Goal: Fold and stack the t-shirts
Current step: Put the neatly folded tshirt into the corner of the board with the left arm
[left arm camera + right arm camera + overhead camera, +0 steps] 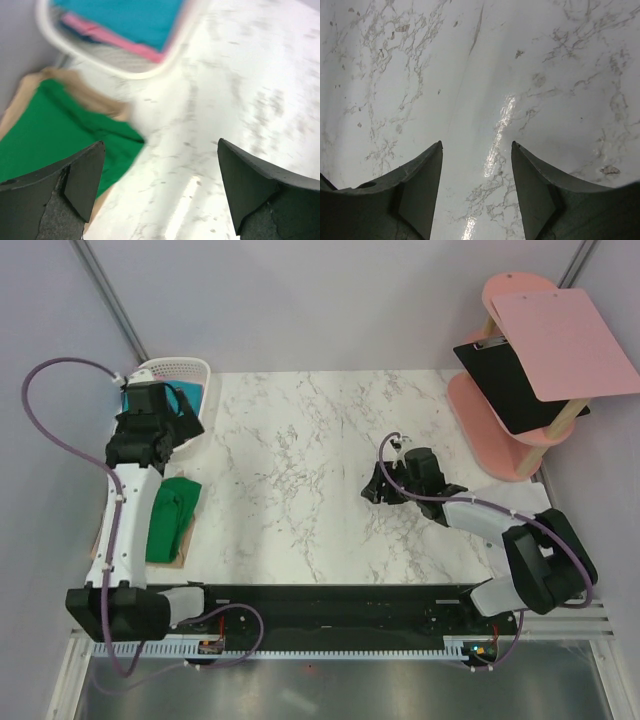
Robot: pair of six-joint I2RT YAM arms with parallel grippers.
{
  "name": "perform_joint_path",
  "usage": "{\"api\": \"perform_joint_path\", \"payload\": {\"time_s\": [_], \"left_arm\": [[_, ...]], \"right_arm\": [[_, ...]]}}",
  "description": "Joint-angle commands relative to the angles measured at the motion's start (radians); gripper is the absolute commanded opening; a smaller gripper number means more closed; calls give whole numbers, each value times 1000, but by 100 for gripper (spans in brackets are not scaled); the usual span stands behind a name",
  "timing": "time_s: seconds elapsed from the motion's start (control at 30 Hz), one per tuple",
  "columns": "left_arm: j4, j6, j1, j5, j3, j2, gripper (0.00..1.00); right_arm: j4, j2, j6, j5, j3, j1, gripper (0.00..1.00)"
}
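A folded bright green t-shirt (172, 516) lies on a tan t-shirt (170, 562) at the table's left edge; both show in the left wrist view, green (55, 130) over tan (85, 95). Teal-blue (135, 17) and pink (115, 40) shirts lie in the white basket (180, 372). My left gripper (165, 435) hovers open and empty between the basket and the green shirt; in its wrist view (160, 175) the green shirt's corner and bare marble lie between the fingers. My right gripper (378, 485) is open and empty over bare marble at mid-right, as its wrist view (476, 165) shows.
A pink two-tier stand (510, 390) with a black clipboard (510, 385) and a pink sheet (565, 340) stands at the back right. The marble table top (300, 460) spans the middle. A black rail (330, 595) runs along the near edge.
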Motion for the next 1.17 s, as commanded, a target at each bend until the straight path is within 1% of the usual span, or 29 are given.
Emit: {"api": "perform_joint_path", "payload": {"time_s": [0.0,0.03,0.07,0.1,0.17,0.2,0.27,0.3,0.33,0.4,0.47,0.5,0.57,0.6,0.63,0.7,0.8,0.97,1.13], "left_arm": [[79,57,-263,71,27,15,99],[82,64,-307,56,41,64,99],[85,81,-381,48,51,92,100],[91,84,-410,63,59,124,100],[120,98,-487,89,68,207,100],[134,100,-509,114,70,235,100],[154,107,-558,129,68,311,100],[178,110,-569,169,64,336,100],[185,106,-576,175,59,362,100],[221,101,-589,221,44,416,100],[267,104,-590,258,-2,433,100],[306,106,-590,285,-14,447,100],[332,124,-590,304,-42,463,100],[349,132,-590,304,-48,479,100],[356,147,-589,303,-51,490,100],[367,164,-589,290,-51,506,100],[407,175,-589,277,-59,539,100],[435,166,-584,234,-54,586,100],[449,143,-564,226,-71,592,100]], "right_arm": [[-48,-103,-28,146,0,5,66],[-100,-111,-53,175,9,5,67],[-132,-120,-64,274,36,5,70],[-199,-137,-73,325,50,5,73],[-247,-156,-97,419,89,3,78],[-284,-173,-105,492,101,3,82],[-309,-186,-117,560,125,0,89],[-321,-196,-125,612,133,2,96],[-324,-199,-133,636,138,2,98],[-321,-193,-150,685,147,-1,98],[-307,-170,-162,688,149,-10,98],[-272,-159,-174,683,144,-14,98],[-226,-131,-197,636,126,-26,98],[-171,-122,-206,625,118,-29,98],[-154,-111,-216,589,101,-38,98],[-40,-79,-226,549,84,-50,98],[33,-26,-248,507,81,-69,98],[35,40,-260,501,136,-76,98],[27,45,-263,484,155,-76,98]]}}
